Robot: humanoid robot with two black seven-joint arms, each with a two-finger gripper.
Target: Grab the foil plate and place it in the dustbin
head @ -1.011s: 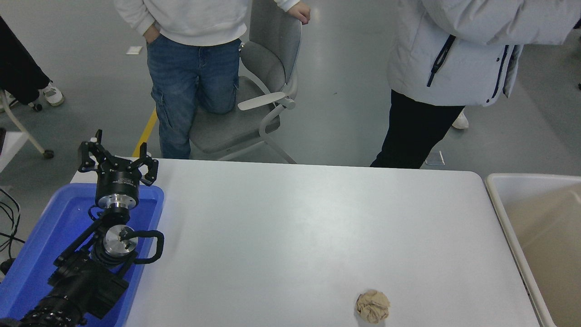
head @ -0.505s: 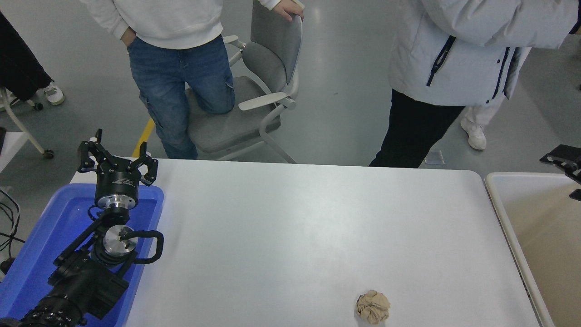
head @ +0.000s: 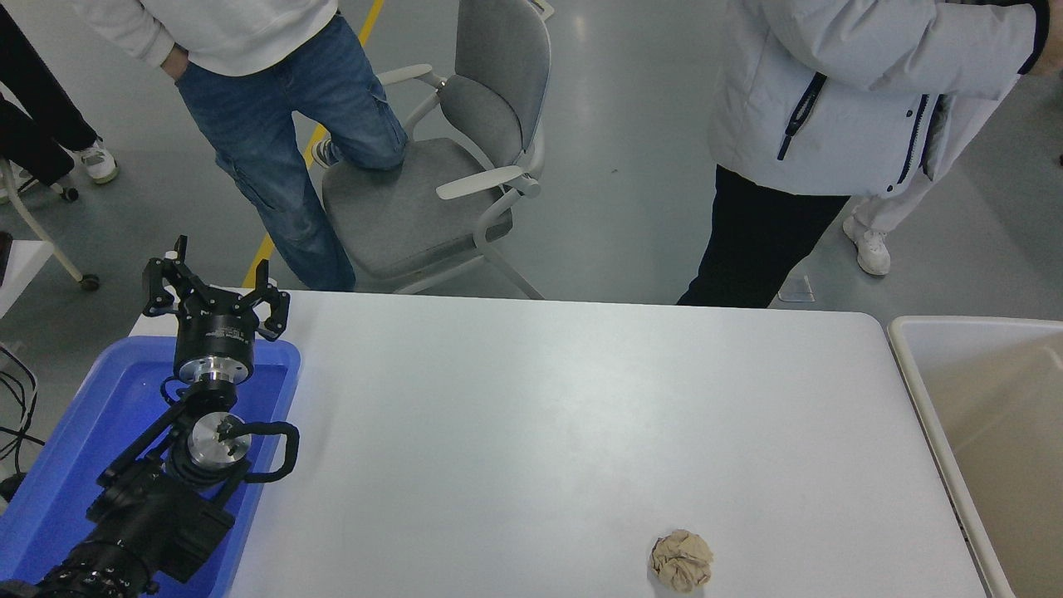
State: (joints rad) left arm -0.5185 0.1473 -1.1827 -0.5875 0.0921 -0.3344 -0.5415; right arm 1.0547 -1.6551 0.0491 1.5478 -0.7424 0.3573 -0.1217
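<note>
The foil plate is not in view anywhere. The dustbin (head: 913, 365), beige with a cream-white rim, stands off the table's right edge; what shows of its inside holds nothing. My left gripper (head: 214, 286) is parked at the lower left over a blue tray, open and empty. My right arm and gripper are out of the picture.
A blue plastic tray (head: 79, 448) lies at the table's left under my left arm. A crumpled tan paper ball (head: 682, 560) sits near the front edge, right of centre. Two people and a grey office chair (head: 448, 183) stand beyond the table's far edge.
The right gripper showed at the right edge above the dustbin half a second ago and has left the picture. The person in jeans has stepped left. The left arm has not moved.
</note>
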